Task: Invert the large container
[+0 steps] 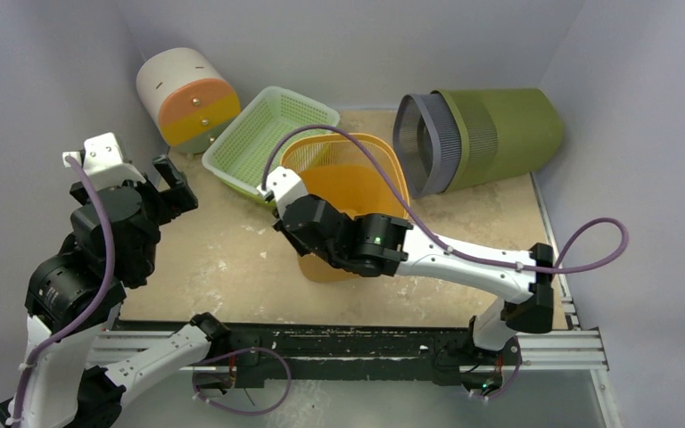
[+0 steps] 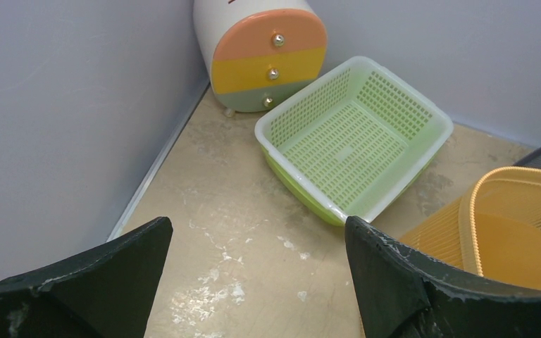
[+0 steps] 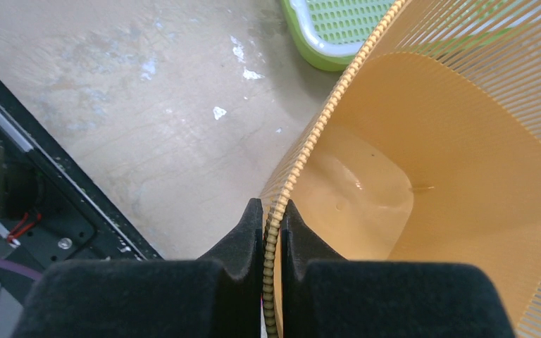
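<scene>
Though largest in view, lying on its side behind and right of the orange basket (image 1: 361, 183): olive bin (image 1: 499, 134). Upright, the orange basket itself, near rim pinched between the nearly closed fingers of the right gripper (image 3: 272, 211). Just beside its left rear, green mesh basket (image 1: 276, 134). Farther left and behind, striped drawer unit (image 1: 187, 98). Left of the orange basket, well apart, left gripper (image 2: 257, 239), fingers spread wide, holding nothing.
</scene>
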{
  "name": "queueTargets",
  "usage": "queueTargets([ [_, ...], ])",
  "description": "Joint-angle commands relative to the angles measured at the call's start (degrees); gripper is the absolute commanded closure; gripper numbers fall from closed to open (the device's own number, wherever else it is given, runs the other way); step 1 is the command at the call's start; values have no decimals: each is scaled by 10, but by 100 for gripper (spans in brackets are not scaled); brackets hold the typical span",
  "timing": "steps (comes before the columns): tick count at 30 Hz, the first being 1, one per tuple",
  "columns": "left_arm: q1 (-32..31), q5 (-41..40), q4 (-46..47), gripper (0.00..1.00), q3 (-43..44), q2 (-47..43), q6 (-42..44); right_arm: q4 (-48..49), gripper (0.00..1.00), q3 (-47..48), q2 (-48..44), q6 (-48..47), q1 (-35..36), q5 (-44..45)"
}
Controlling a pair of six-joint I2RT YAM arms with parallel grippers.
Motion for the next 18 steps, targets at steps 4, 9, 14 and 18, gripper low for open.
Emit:
queueTargets([
  [4, -2, 11, -4, 11, 85, 18, 7, 342, 100, -138, -175, 69, 3, -66],
  [9, -1, 20, -6, 11, 108, 27, 3, 567, 100, -268, -244, 122, 3, -86],
  [14, -1, 23, -8, 11, 122, 37, 3, 697, 100, -356, -250, 170, 3, -68],
  [18, -1, 25, -4, 11, 119, 39, 4, 822, 100, -445, -247, 205, 3, -60],
])
